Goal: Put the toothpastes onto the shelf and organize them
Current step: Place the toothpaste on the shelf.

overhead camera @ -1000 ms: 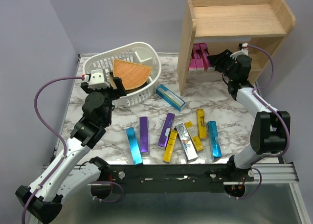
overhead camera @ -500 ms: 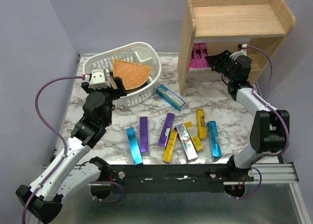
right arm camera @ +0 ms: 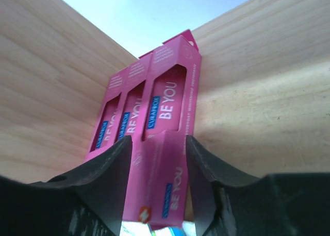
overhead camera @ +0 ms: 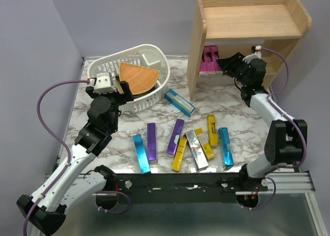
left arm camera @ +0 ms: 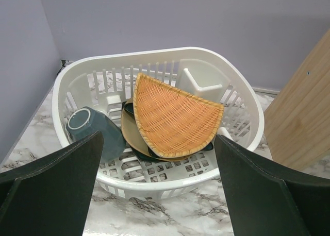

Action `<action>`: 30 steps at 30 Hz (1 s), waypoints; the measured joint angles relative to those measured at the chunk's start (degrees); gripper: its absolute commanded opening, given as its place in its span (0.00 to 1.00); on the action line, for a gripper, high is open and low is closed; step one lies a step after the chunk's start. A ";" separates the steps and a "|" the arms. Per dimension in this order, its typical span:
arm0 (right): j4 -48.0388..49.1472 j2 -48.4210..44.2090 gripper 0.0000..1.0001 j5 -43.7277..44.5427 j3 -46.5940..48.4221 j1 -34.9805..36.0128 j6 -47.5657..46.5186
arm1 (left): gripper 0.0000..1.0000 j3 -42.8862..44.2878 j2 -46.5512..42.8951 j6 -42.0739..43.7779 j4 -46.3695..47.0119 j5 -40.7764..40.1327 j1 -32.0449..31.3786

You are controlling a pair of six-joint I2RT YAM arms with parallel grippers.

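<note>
Loose toothpastes (overhead camera: 175,136): scattered on the near table, between my arms.
Left gripper (left arm camera: 157,143): spread wide, holding nothing, facing the white basket (left arm camera: 247,112).
Right gripper (right arm camera: 159,143): fingers hugging a pink carton (right arm camera: 165,189); pinching or not, I can't tell.
Shelf (overhead camera: 247,19): far right; pink toothpastes (right arm camera: 167,99) upright on the lower tier's left side.

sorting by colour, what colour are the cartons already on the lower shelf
The cartons are magenta pink with white lettering; best in right wrist view.

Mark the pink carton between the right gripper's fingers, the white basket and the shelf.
pink carton (right arm camera: 162,184), right wrist view, front face.
white basket (left arm camera: 154,54), left wrist view, far rim.
shelf (overhead camera: 247,19), top external view, top board.
</note>
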 measured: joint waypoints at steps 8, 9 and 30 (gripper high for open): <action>-3.26 -8.85 0.70 4.39 -1.66 0.00 -3.19 | 0.99 0.00 -0.02 0.00 0.00 0.00 0.00; -3.85 -10.47 0.72 4.90 -2.08 0.00 -3.48 | 0.99 0.00 -0.07 0.00 -0.02 0.00 0.00; -17.99 -38.58 0.96 13.92 -28.24 15.87 -7.67 | 0.99 0.48 0.81 -2.03 -1.66 4.55 0.00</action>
